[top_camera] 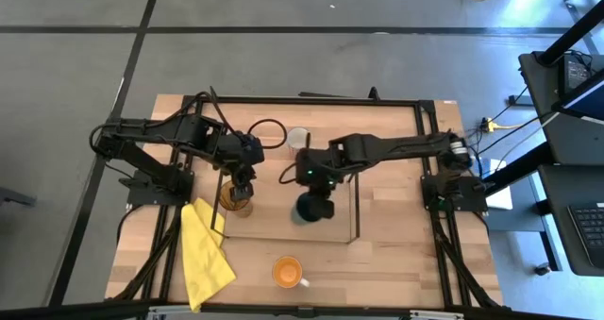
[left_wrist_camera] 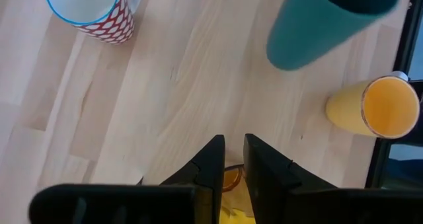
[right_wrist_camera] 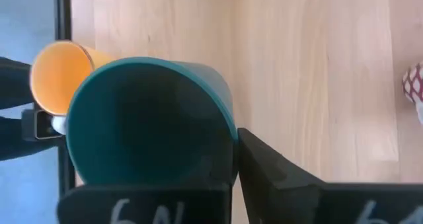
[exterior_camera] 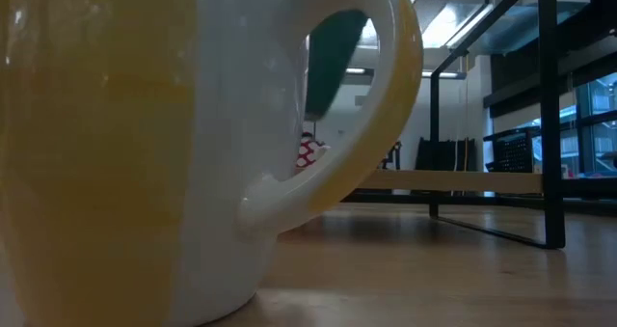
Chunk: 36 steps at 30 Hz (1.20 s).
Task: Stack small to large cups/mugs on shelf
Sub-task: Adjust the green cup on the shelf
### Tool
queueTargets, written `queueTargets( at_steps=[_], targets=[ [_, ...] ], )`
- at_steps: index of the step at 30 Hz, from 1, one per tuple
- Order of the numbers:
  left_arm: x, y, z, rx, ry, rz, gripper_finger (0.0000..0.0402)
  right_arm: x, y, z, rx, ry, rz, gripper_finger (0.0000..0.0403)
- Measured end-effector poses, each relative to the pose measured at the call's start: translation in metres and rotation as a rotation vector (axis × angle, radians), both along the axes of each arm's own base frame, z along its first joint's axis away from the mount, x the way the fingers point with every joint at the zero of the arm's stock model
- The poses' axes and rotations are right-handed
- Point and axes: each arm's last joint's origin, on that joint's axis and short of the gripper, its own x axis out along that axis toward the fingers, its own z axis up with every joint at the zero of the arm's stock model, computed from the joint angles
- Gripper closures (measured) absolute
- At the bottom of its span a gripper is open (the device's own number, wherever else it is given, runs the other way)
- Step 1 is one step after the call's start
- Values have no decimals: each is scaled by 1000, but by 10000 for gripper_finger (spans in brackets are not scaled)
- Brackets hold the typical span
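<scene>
My right gripper [top_camera: 316,199] is shut on the dark green cup [top_camera: 310,210], held above the middle of the light-wood shelf [top_camera: 283,227]. My left gripper [top_camera: 243,184] stands over the amber tumbler [top_camera: 235,201] at the shelf's left end, its fingers nearly together with a strip of amber between them. The white mug with a red pattern [top_camera: 297,136] stands upright on the table behind the shelf. The orange mug [top_camera: 287,271] stands on its base on the table near the front edge and fills the low view [exterior_camera: 145,153]. My left gripper comes from above, pointing down. The tumbler's rim [left_wrist_camera: 231,178] shows in the narrow gap between its fingers [left_wrist_camera: 210,166]. The fingers hide the rest of the tumbler, and whether it stands on the shelf cannot be told. My right gripper holds the green cup by its wall at the rim [right_wrist_camera: 230,139]. One finger [right_wrist_camera: 274,178] lies outside the wall; the other is lost in the dark inside. The cup's mouth faces up toward the wrist. The cup hangs clear above the shelf board, as the low view [exterior_camera: 333,62] shows.
A yellow cloth [top_camera: 203,254] lies on the table at the front left, beside the shelf. The shelf's black wire frames [exterior_camera: 549,115] stand upright at both its ends. Bare wood lies to the right of the shelf [top_camera: 396,226].
</scene>
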Motion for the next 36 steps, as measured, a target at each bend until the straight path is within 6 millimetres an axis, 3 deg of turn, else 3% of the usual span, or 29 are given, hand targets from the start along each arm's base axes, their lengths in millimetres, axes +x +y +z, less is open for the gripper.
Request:
queueTargets(
  at_steps=[8, 12, 18, 24, 36],
  targets=[
    [-2, -6, 1, -16, -4, -17, 350, 39, -10, -9, -29, 104, -2, 387],
    [-16, -9, 7, -11, 0, -26, 350, 53, -10, -13, -14, 64, 11, 387],
    [-52, -9, 22, 30, -29, 82, 350, 60, -18, -18, 13, 41, -24, 387],
    [-76, -7, 34, 31, -123, 157, 350, 67, -18, -15, 30, -27, -44, 387],
    [-82, -9, 37, 41, -146, 152, 350, 71, -30, -25, 1, -6, -88, 386]
  ],
)
